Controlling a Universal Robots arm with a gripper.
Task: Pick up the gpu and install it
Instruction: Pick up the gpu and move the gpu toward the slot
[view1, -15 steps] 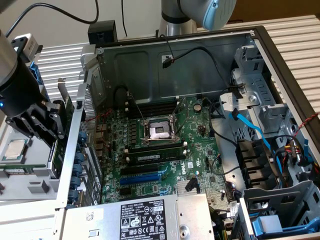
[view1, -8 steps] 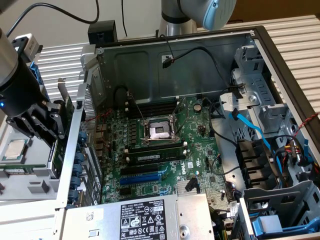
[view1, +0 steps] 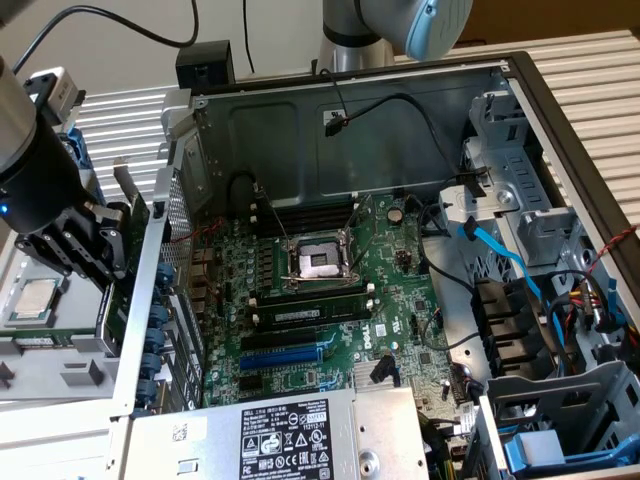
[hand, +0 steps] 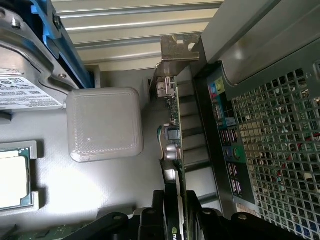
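On a ribbed white tabletop (view1: 590, 70), an open computer case (view1: 400, 130) is lying beside a grey parts tray (hand: 115, 200). The gpu (hand: 172, 145) is standing on edge along the tray's edge nearest the case, seemingly not yet lifted, so the whole install is remaining; the gripper (hand: 176, 222) is straddling it, and I cannot tell whether it is clamping. The card is showing edge-on: a thin green board with a silver bracket (hand: 179, 47) at one end.

A robotics lab bench set up for computer assembly is suggested by the opened desktop case (view1: 300, 130), its motherboard (view1: 400, 260) laid bare beside the gripper (view1: 95, 255), and a loose processor (view1: 32, 298) (seated in a grey tray (hand: 90, 195)) on the other side.
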